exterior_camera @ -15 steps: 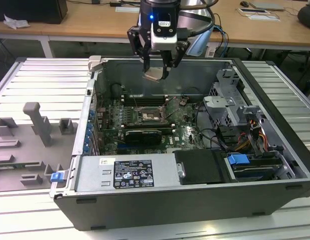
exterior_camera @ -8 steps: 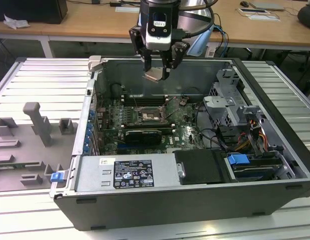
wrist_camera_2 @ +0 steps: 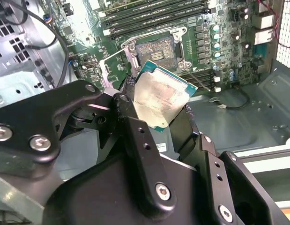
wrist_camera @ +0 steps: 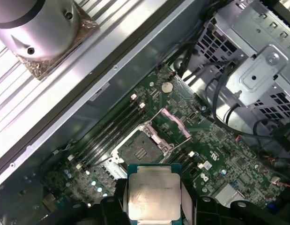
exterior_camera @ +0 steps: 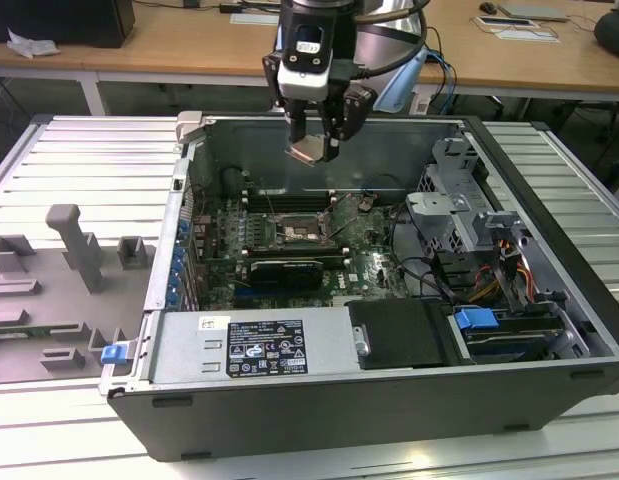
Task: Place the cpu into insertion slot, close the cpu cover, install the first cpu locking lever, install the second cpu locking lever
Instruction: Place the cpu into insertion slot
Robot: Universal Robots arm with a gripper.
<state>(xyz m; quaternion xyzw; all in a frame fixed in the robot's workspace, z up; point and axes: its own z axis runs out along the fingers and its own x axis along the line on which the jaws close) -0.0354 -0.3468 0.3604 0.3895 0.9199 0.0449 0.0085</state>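
Observation:
My gripper hangs above the back of the open computer case, shut on the cpu, a flat square chip with a pale silvery top. In both wrist views the cpu sits clamped by its edges between the black fingers. The insertion slot lies below on the green board, its dark centre uncovered, well apart from the chip. The cpu cover stands swung up beside the socket.
Long memory slots flank the socket. In front of it lies a black card, then the power supply. A metal drive cage with cables fills the exterior view's right. A grey fixture rests outside the case.

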